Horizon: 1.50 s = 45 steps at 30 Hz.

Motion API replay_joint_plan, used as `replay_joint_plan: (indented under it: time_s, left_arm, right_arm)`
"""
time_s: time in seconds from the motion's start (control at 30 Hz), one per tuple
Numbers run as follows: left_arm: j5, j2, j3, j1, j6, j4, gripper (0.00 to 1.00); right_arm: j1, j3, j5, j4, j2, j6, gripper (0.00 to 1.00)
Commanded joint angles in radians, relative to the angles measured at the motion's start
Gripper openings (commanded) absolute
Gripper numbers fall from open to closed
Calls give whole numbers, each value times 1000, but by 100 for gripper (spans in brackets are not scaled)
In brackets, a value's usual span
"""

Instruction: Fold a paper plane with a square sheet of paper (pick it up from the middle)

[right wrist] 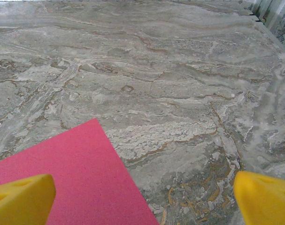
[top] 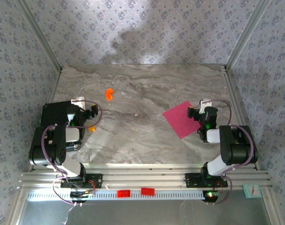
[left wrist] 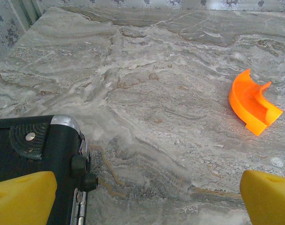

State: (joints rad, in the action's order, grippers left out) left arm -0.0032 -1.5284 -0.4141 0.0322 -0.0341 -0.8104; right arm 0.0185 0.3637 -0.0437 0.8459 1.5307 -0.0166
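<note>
Resting on the surface [top: 142, 84]: one sheet [top: 182, 118], two orange pieces [top: 109, 94] well left of it. Left tool [left wrist: 144, 197] and right tool [right wrist: 144, 197], both released, empty.

The square sheet of paper [right wrist: 72, 173] runs off my right wrist view's left and bottom edges; my yellow fingertip [right wrist: 20, 199] hides part of it.
</note>
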Motion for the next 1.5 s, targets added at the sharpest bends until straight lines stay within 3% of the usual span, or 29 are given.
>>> replay_joint_plan:
  time_s: [0.0,0.2,0.43,0.5,0.67,0.73,0.77,0.83,0.93,1.1,1.23,1.4,1.47]
  left_arm:
    - [23,-10,-3,3,7,2,100]
    - [19,-3,1,3,6,-6,100]
    - [57,130,-59,4,-3,234,100]
    - [55,179,-22,9,-36,226,100]
    - [10,297,16,13,-86,252,100]
    - [-80,333,-8,14,-189,340,100]
    - [-116,353,-33,14,-228,404,100]
    - [-164,388,-84,15,-321,548,100]
    - [-186,446,-151,17,-500,771,100]
    - [-42,545,-169,23,-685,943,100]
    - [172,570,-162,27,-663,895,100]
    - [399,555,-206,27,-634,995,100]
    - [427,548,-216,27,-624,1028,100]
  right_arm:
    - [7,21,8,-2,6,-12,99]
    - [15,16,18,5,0,-8,99]
    - [12,-14,-12,-15,-91,-1,99]
    - [16,6,-24,-138,-175,30,99]
    - [58,204,-88,-742,-309,287,99]
    - [98,290,-8,-962,-325,401,99]
    - [130,325,99,-1041,-324,426,99]
    - [165,338,281,-1075,-318,510,99]
    - [152,335,440,-1061,-317,635,99]
    - [-11,380,396,-1208,-337,740,95]
    - [-124,357,331,-1174,-311,776,95]
    - [-191,335,316,-1068,-227,860,92]
    - [-211,371,273,-1103,-198,852,92]
